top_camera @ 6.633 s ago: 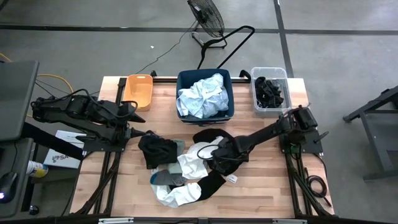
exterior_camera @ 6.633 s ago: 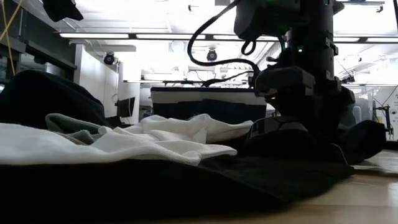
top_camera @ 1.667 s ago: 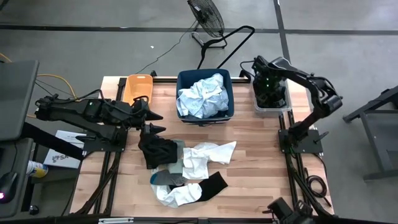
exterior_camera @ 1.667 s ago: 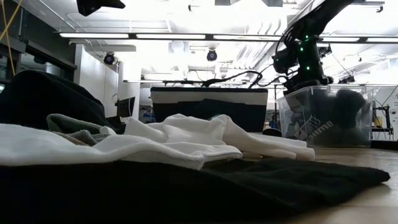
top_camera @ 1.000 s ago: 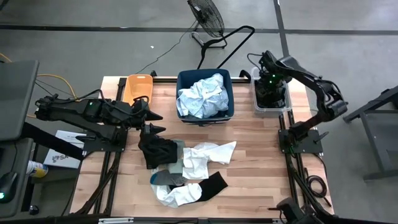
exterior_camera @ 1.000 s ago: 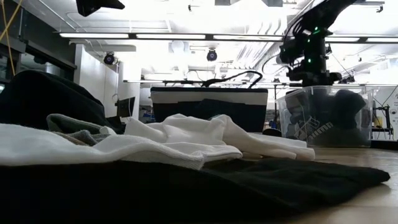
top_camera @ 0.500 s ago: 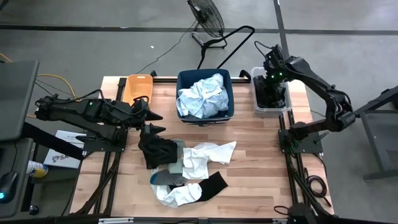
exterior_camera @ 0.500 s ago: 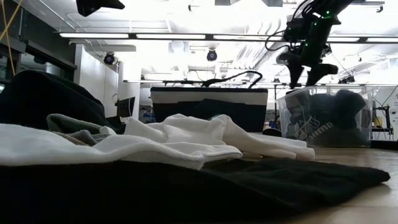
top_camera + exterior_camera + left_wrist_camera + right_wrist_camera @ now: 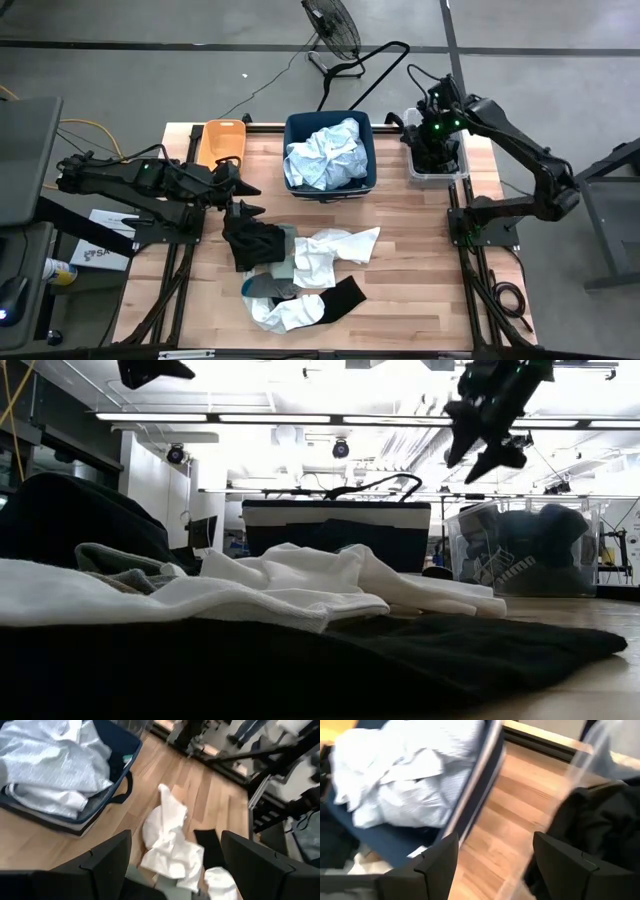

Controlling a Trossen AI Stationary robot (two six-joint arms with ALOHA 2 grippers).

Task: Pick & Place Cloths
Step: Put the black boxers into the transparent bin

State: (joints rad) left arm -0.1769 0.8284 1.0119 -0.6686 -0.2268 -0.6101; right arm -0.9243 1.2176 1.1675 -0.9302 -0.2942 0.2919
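Where table edge sits nearest: black sock (image 9: 340, 297) flat on the wood, touching white cloth (image 9: 287, 312) and a grey-green bit (image 9: 262, 287).
Pile middle: white garment (image 9: 330, 247) spread out, beside a bunched black cloth (image 9: 253, 243).
Table: wooden table (image 9: 410, 260), bare wood between pile and bins.
Left arm: stretched out high from the left side, reaching toward the middle.
Left gripper: left gripper (image 9: 243, 197) well above the black cloth, not touching it; fingers (image 9: 107, 860) spread open, nothing held. White garment (image 9: 167, 837) seen between them, farther off.
Far row, left: orange bin (image 9: 222, 145) at the back of the table.
Far row, middle: navy bin (image 9: 330, 153) full of pale blue cloth (image 9: 325, 155).
Far row, right: clear bin (image 9: 435, 148) with black cloths (image 9: 440, 160) piled inside.
Right arm: bent up high from its base on the right side, then reaching over the far right corner.
Right gripper: right gripper (image 9: 487, 428) up in the air over the clear bin, tilted; fingers (image 9: 437, 865) part open and holding nothing. Black cloths (image 9: 590, 815) and pale blue cloth (image 9: 405, 775) both seen past them.
Beyond table: black fan (image 9: 332, 25) on the grey floor.
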